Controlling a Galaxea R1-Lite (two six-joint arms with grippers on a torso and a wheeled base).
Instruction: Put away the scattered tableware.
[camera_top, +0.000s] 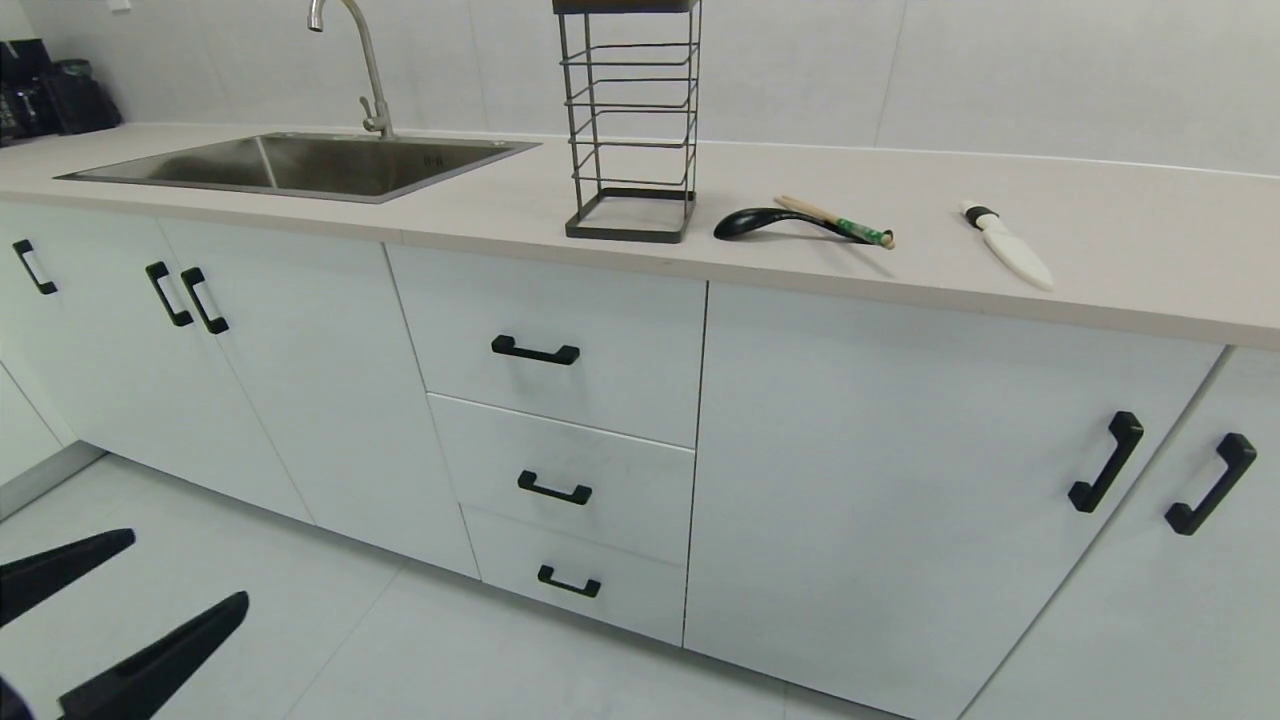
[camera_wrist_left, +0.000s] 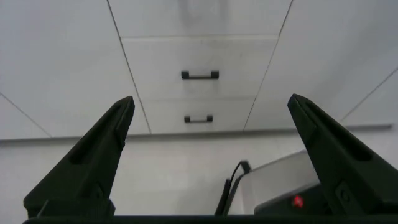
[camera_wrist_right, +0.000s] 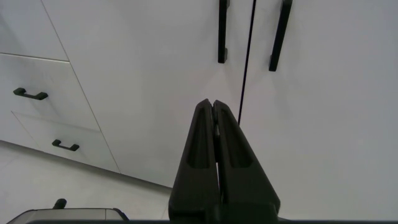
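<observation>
spoon and chopsticks lie left-right on the counter; knife slants front-right. left gripper spread wide, right gripper pressed together.

High head, low wrists, shared drawers

The place is a kitchen. A pale counter runs along a tiled wall, with a steel sink set into it and a curved tap behind. Below are white cabinets and three stacked drawers with black handles. On the counter stands a wire rack; near it lie a black spoon, chopsticks and a white knife.
</observation>
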